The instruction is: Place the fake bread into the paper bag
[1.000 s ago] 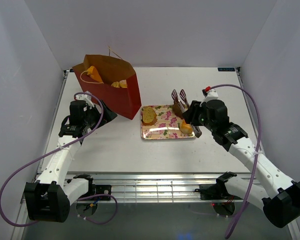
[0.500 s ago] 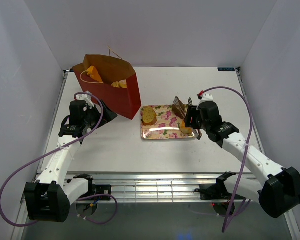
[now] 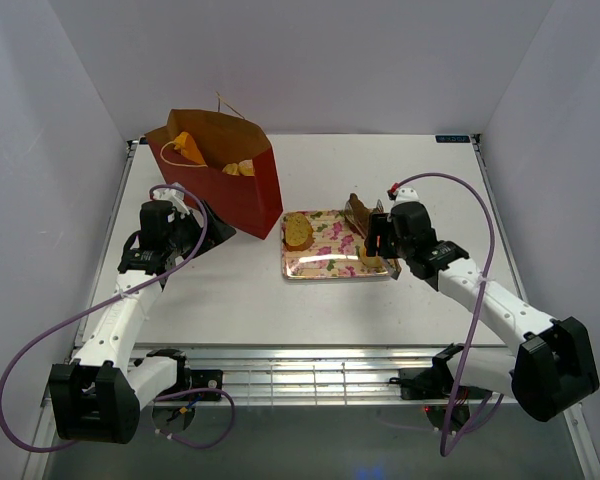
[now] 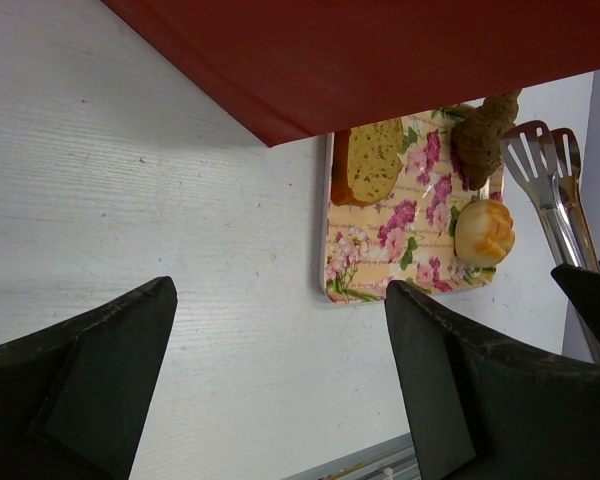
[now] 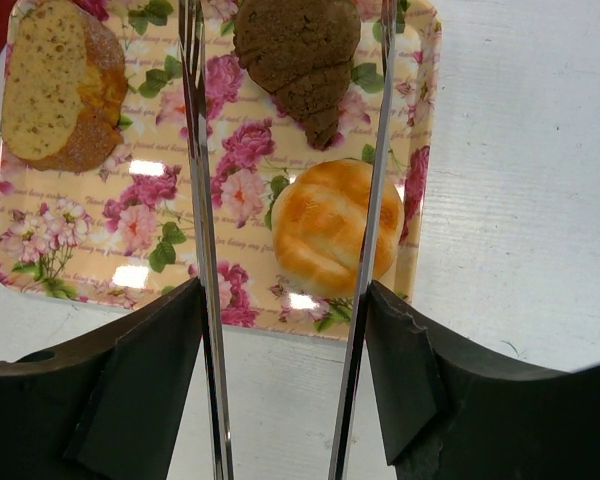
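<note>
At the left of the top view, our left gripper (image 4: 280,300) sits over the white table (image 3: 230,290). Its jaws are apart with nothing between them, just beside the lower corner of the paper bag (image 3: 242,200). The bag stands open in the upper left of the table, and we see orange fake bread (image 3: 188,148) inside it.

To the bag's right, near the centre, lies the floral tray (image 5: 110,235) with three more pieces. In the right wrist view we find a toast slice (image 5: 50,85) at upper left, a brown croissant (image 5: 300,50) at the top and a golden round roll (image 5: 330,225) at lower right.

Our right gripper (image 5: 285,290) is clamped on a pair of metal tongs (image 5: 202,200). The blades stand apart over the tray, the left one clear of the roll and the right one crossing its right edge. We cannot tell whether either blade touches it.
</note>
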Available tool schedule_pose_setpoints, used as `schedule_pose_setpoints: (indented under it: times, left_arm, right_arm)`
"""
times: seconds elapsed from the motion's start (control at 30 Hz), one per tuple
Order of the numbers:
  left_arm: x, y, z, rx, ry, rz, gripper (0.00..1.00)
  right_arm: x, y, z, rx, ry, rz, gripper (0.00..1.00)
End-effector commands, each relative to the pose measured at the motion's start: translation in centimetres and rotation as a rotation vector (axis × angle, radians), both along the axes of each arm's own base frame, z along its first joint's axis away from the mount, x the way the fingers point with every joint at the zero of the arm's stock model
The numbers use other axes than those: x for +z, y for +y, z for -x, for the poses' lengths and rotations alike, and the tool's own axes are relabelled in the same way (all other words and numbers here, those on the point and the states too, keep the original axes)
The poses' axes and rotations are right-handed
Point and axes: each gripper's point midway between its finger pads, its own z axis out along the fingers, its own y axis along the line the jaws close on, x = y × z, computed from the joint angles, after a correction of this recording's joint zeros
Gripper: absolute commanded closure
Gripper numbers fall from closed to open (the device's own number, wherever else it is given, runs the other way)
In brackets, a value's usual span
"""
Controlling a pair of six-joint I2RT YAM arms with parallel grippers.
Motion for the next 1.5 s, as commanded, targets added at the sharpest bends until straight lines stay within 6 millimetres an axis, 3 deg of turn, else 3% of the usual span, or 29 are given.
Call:
schedule_pose_setpoints:
  times: [0.0,0.63,0.87,1.03,1.23,1.47]
  left_arm:
    - [0.2,-0.4,0.0,-0.014,-0.014,0.012,0.05]
    - [0.1,-0.6,0.0,-0.024,-0.014,0.02,0.05]
    - [0.1,-0.6,0.0,-0.024,-0.012,0.019,0.05]
    - [0.1,-0.6,0.0,-0.023,-0.011,0.021,0.05]
    - [0.2,-0.6,0.0,-0.025,-0.013,0.022,0.05]
    - [0.1,-0.5,0.0,-0.022,-0.012,0.019,0.05]
  right_arm:
    - [1.5,0.2,-1.4,-0.009,-0.067,-0.008,0.31]
    - [-1.5,0.5,-2.0,-0.002,-0.014,0.028,0.31]
    - [-1.6,1.3,-2.3,0.02,-0.004,0.009,0.4]
    - [-0.5,1.5,-2.4,0.023,-0.025,-0.01,0.46]
    - [2.5,1.6,-2.2,0.034,-0.072,-0.046,0.49]
    - [8.5,2.2,-1.4,0.074,-0.172,-0.132,0.49]
